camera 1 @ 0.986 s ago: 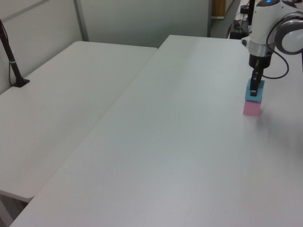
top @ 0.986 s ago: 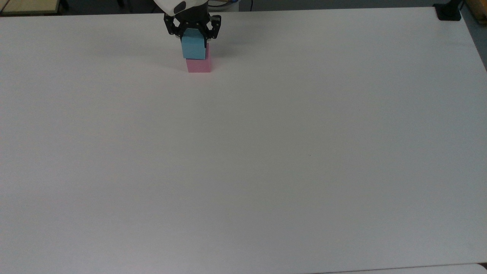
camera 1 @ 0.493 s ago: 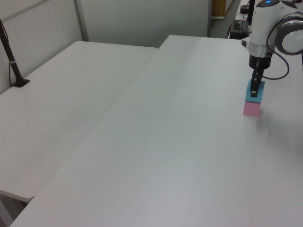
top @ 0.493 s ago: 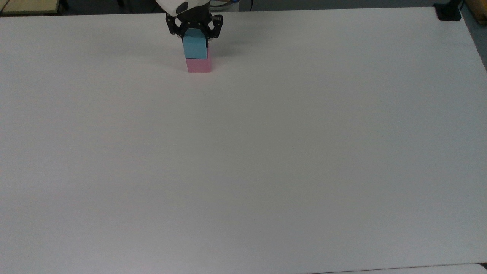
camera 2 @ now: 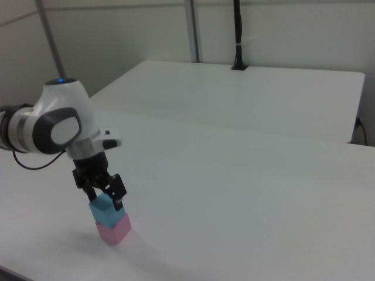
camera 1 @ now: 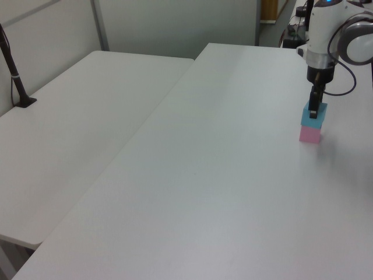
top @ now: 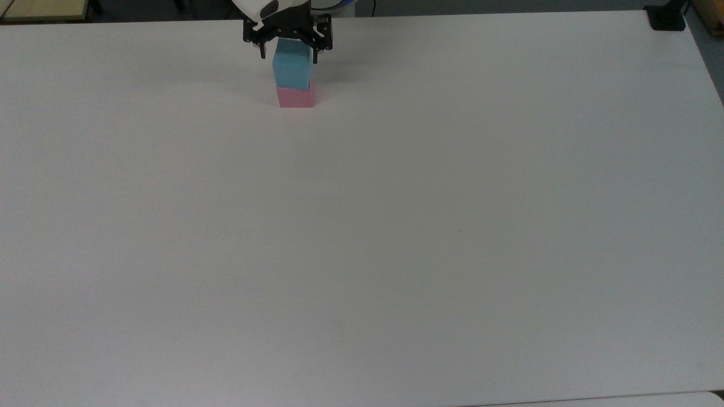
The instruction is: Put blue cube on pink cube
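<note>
The light blue cube (top: 292,70) rests on top of the pink cube (top: 296,98) near the far edge of the white table (top: 362,237). My gripper (top: 288,55) is open, its black fingers spread on either side of the blue cube's upper part with a small gap on each side. In the left view the blue cube (camera 1: 313,118) sits on the pink cube (camera 1: 310,135) under the gripper (camera 1: 313,111). In the right view the gripper (camera 2: 105,198) straddles the top of the blue cube (camera 2: 106,215), which is stacked on the pink cube (camera 2: 115,231).
A black post base (top: 667,20) is clamped at the table's far corner on the top view's right. A second white table (camera 1: 87,116) with a black pole (camera 1: 14,76) adjoins on the left view's left. A wide stretch of table lies in front of the stack.
The fingers, shut on the blue cube before, have spread apart and let it go. The blue cube now stands squarely on the pink cube.
</note>
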Tool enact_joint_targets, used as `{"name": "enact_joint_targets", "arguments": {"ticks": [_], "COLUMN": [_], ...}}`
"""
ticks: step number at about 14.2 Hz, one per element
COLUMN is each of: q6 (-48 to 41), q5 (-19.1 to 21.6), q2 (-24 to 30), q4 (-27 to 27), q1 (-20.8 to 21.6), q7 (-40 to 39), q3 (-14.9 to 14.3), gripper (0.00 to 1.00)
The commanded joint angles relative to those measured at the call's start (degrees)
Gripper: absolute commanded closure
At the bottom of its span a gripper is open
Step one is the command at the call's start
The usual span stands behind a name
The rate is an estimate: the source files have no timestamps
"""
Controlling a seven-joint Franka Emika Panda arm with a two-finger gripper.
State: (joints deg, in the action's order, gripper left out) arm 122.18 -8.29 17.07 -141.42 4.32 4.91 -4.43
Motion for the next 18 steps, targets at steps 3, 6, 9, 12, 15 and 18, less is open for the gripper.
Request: {"name": "enact_joint_targets", "arguments": {"ticks": [3, 6, 9, 12, 15, 18], "q6": [-20.20, -34.93, -38.07, -37.98, -37.46, -33.52], "q5": [2.30, 3.53, 4.68, 4.68, 4.77, 4.24], "q2": [-1.24, -9.56, -12.94, -14.25, -17.07, -18.48], "q4": [19.40, 37.01, 44.65, 48.24, 52.29, 53.09], "q1": [2.70, 2.97, 2.97, 3.58, 3.85, 4.73], "q7": [0.37, 0.28, 0.28, -0.07, 0.10, 0.19], "q3": [-0.40, -0.40, -0.23, 0.13, 0.13, 0.13], "gripper": [0.00, 0.00, 0.00, 0.00, 0.00, 0.00]}}
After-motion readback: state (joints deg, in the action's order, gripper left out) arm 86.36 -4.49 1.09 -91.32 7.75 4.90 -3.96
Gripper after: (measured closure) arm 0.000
